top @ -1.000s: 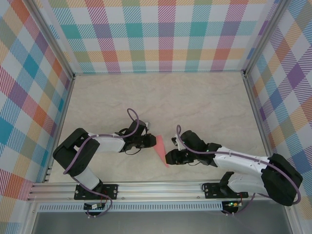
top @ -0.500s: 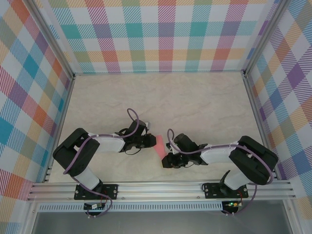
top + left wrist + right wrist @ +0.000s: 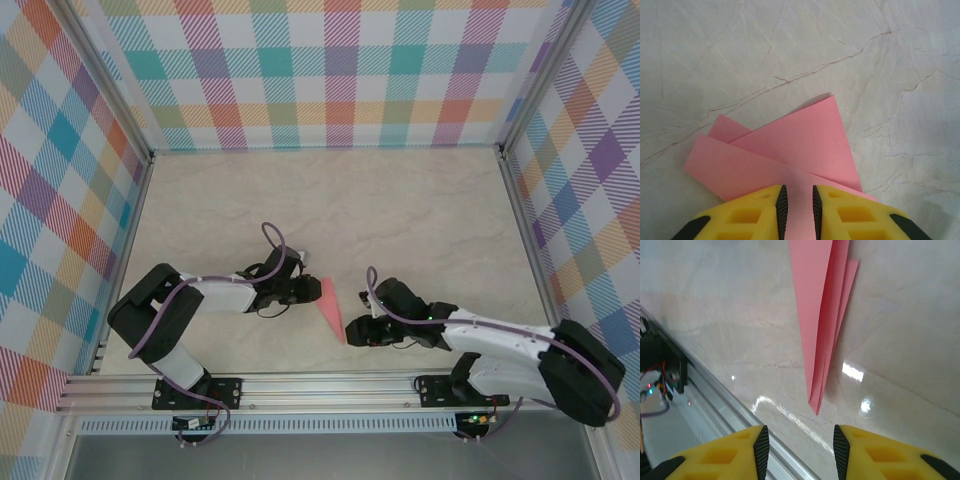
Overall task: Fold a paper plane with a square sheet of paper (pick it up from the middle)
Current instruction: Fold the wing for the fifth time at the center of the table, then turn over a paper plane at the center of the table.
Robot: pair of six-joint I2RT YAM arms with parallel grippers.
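Note:
The salmon-pink paper plane lies on the marble table as a slim dart, its sharp tip pointing toward the near edge. My left gripper sits low over its wide end. In the left wrist view the folded layers of the plane fan out ahead, and the left gripper has its jaws a narrow gap apart with pink paper running under that gap. My right gripper is just right of the tip. In the right wrist view it stands open and empty, the plane's tip a little ahead of it.
The aluminium rail of the table's near edge runs close behind the plane's tip, also as the rail in the right wrist view. Plaid walls enclose the table on three sides. Bare marble stretches beyond both arms.
The right gripper reached left over the plane's tip, then drew back right and opened wider, uncovering the tip. The left gripper stayed in place, its jaws easing slightly apart.

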